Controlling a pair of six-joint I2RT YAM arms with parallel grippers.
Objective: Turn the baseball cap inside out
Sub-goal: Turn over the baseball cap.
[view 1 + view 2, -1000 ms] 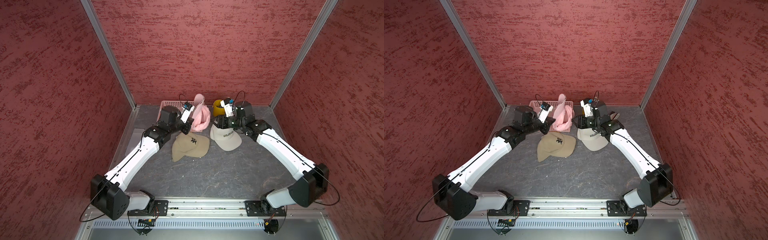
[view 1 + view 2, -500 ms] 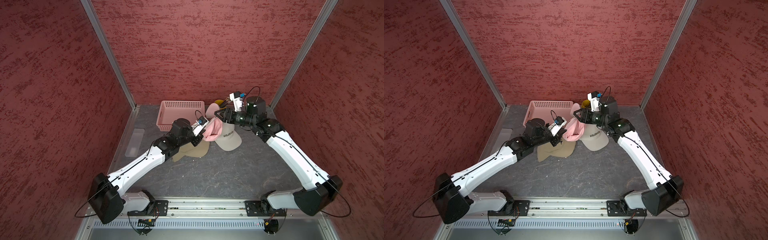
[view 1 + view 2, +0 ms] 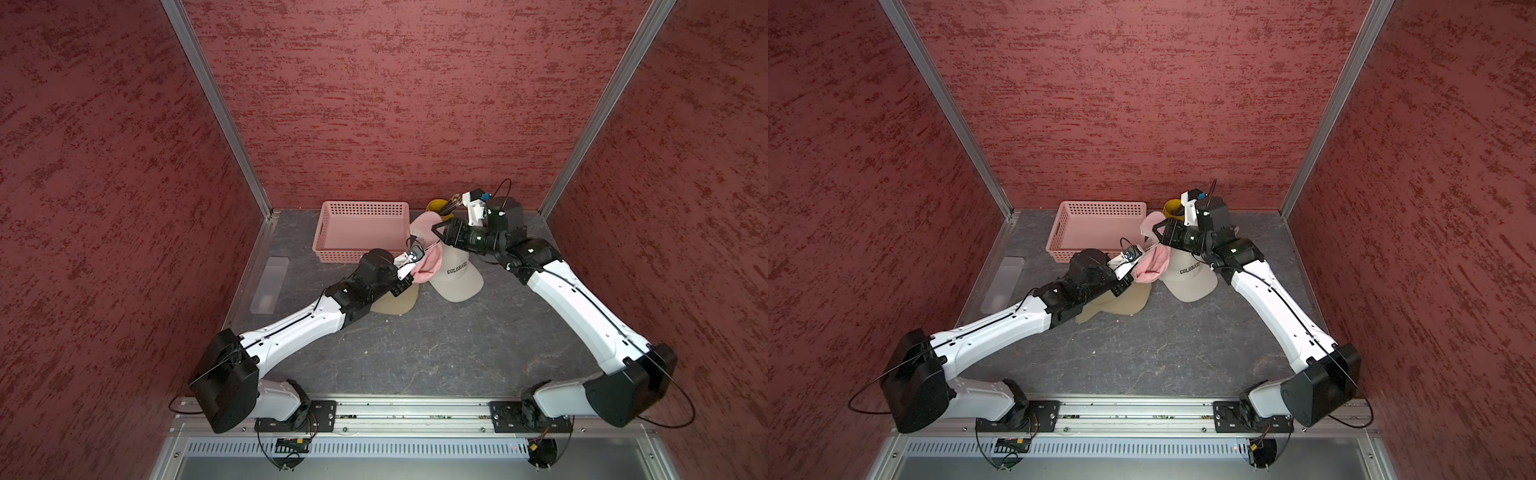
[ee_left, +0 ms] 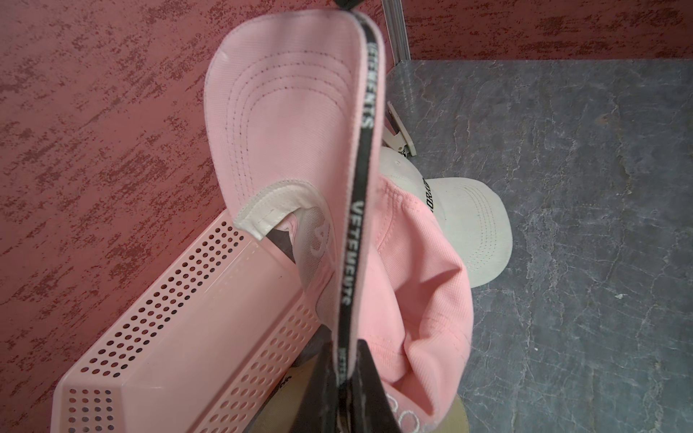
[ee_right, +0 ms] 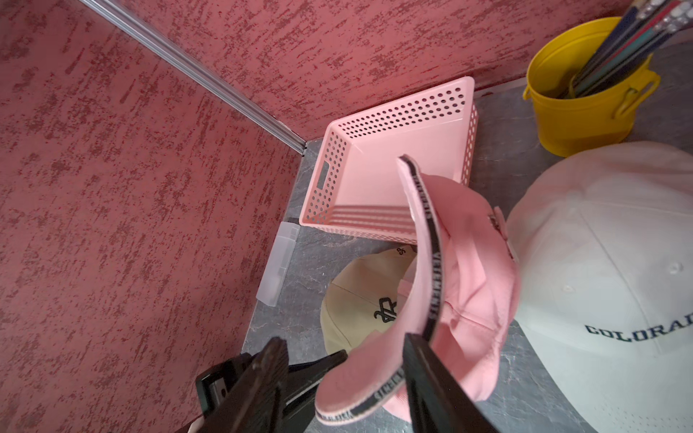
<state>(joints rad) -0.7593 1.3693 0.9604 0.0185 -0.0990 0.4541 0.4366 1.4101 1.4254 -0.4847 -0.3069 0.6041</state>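
The pink baseball cap (image 3: pixel 429 266) (image 3: pixel 1153 266) hangs above the table between both arms, its brim turned up. My left gripper (image 4: pixel 347 375) is shut on the cap's black-banded edge (image 4: pixel 365 112), with the crown (image 4: pixel 423 285) sagging beside it. My right gripper (image 5: pixel 347 375) (image 3: pixel 436 233) is open, its fingers (image 5: pixel 427 378) on either side of the brim's tip (image 5: pixel 360 375). One finger touches the brim's edge and the other stands clear of it. The cap's inside sweatband (image 4: pixel 270 210) shows in the left wrist view.
A pink perforated basket (image 3: pixel 363 204) stands at the back. A white COLORADO cap (image 3: pixel 459 278) and a tan cap (image 3: pixel 395 306) lie under the held cap. A yellow cup of pencils (image 3: pixel 437 205) is behind my right gripper. A clear plastic box (image 3: pixel 269 283) lies at the left edge.
My left arm has carried the pink cap forward and right, from beside the basket to above the two lying caps. My right gripper has risen and come to the cap's brim.
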